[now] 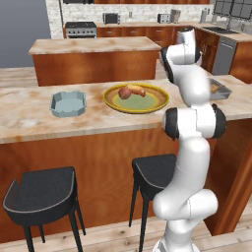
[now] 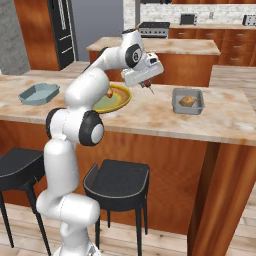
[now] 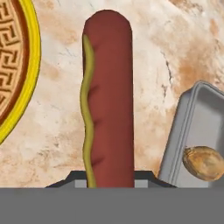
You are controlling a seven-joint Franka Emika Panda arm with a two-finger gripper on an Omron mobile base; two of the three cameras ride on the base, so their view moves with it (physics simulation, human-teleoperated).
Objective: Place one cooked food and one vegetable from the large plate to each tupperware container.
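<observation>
We have the gripper [image 2: 148,88] closed tight on a hot dog [image 3: 108,100], a red-brown sausage with a wavy line of mustard down one side, which sticks straight out along the gripper's own axis. In the hand view it hangs over bare desk [image 3: 148,52] between the large plate [image 3: 26,78] on one side and the dark grey container [image 3: 197,131] on the other. That container is the relation we judge the next move turns on: it lies just off to the side of the sausage, its long side roughly parallel to it, and already holds one brown rounded food item [image 3: 203,162]. From the right base view the arm reaches forward over the desk, the hand hovering between the plate [image 2: 117,100] and the dark grey container [image 2: 188,101]. The pale blue-grey container [image 1: 68,103] sits well apart, beyond the plate [image 1: 136,97], where a reddish round item [image 1: 125,93] and an orange piece [image 1: 136,90] remain.
</observation>
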